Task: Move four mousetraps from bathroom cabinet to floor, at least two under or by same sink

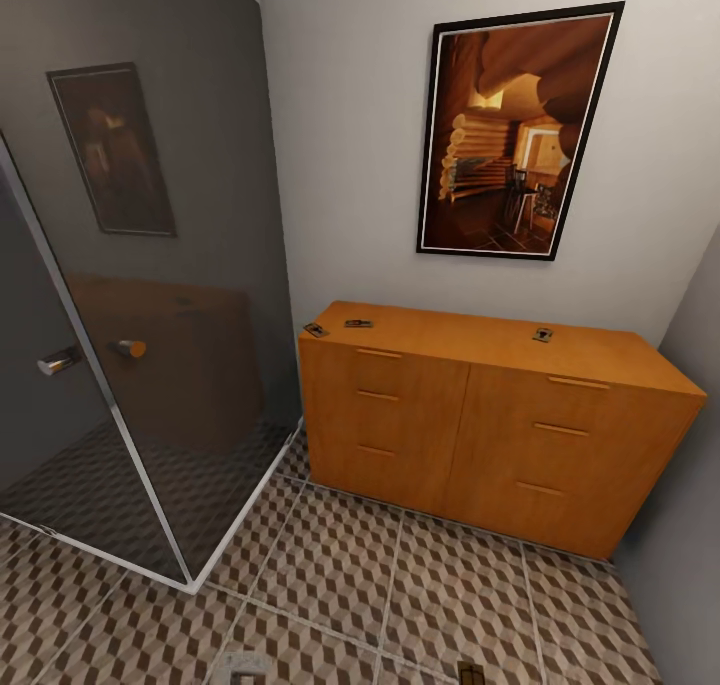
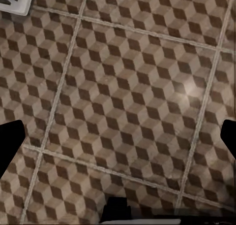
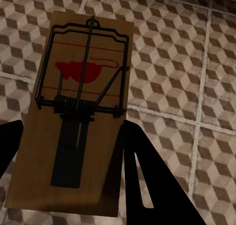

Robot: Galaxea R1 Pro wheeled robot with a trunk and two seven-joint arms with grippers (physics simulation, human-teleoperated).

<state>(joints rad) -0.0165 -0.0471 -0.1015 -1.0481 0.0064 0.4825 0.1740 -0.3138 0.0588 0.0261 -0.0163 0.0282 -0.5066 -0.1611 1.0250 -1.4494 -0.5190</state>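
The orange-brown cabinet (image 1: 480, 425) stands against the far wall with all drawers closed. Three mousetraps lie on its top: two near the left end (image 1: 316, 330) (image 1: 358, 323) and one towards the right (image 1: 543, 335). In the right wrist view, my right gripper (image 3: 73, 161) is shut on a fourth mousetrap (image 3: 86, 87), a tan board with a dark spring bar and a red mark. It hangs over the cube-patterned bathroom floor (image 3: 187, 87). My left gripper (image 2: 118, 139) is open above bare floor tiles (image 2: 128, 87). The sink is out of view.
A dark glass shower enclosure (image 1: 150, 315) with a metal handle (image 1: 60, 362) takes up the left side, its white base corner (image 1: 195, 580) jutting onto the floor. A framed picture (image 1: 515, 130) hangs above the cabinet. A grey wall (image 1: 690, 525) closes the right side.
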